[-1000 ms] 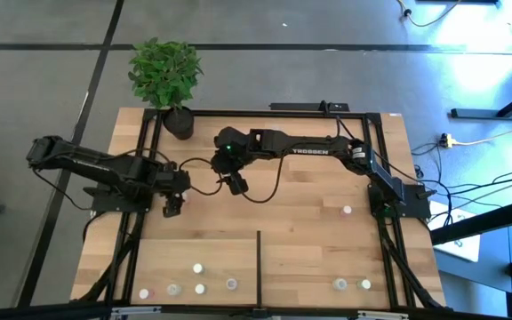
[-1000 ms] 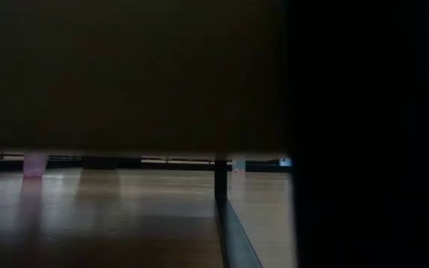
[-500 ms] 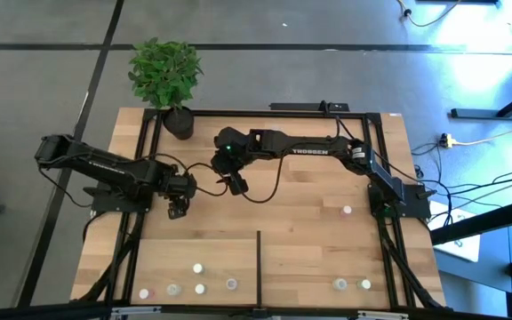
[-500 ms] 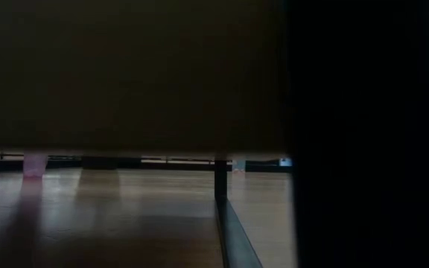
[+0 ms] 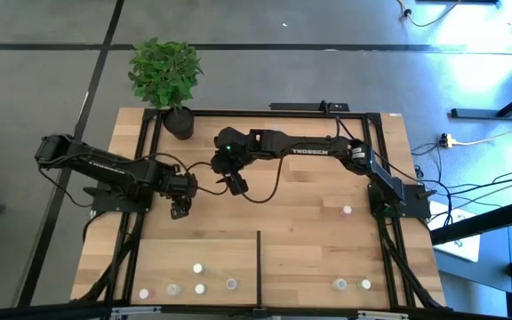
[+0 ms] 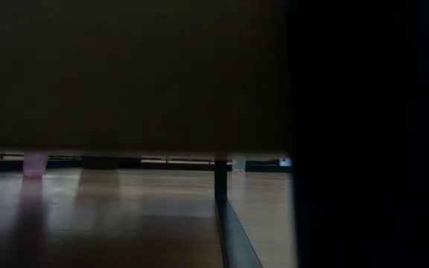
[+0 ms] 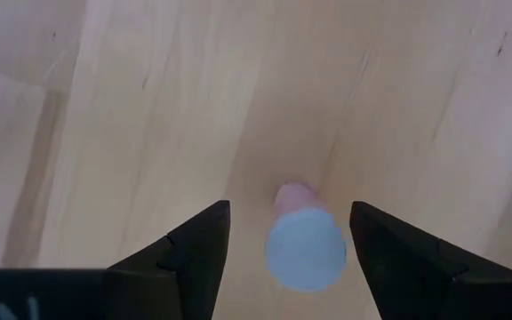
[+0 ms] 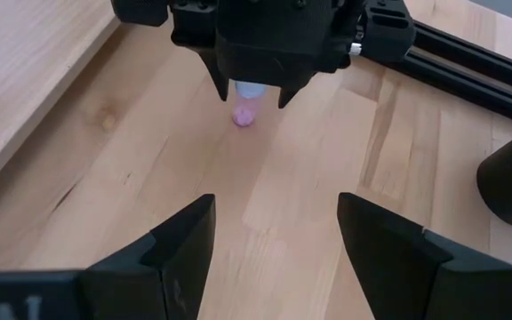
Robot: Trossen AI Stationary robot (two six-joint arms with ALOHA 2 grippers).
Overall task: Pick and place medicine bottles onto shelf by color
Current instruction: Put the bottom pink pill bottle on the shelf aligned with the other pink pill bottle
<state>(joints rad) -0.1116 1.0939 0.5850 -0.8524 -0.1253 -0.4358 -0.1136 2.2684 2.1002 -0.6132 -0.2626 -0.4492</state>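
Now the left end effector [image 5: 180,212] has moved down, its fingers spread around 1 pink-topped bottle [image 7: 304,240] without pinching.

A wooden table [image 5: 309,213] is set on a grey floor [image 5: 52,80] marked with dark lines. A green plant [image 5: 164,71] in a black pot is placed at the table's far left corner. Cables [image 5: 483,191] are seen on the floor past the right edge. Bright light is cast there.

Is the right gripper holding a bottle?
No, the right gripper is open with only bare wood between its fingers.
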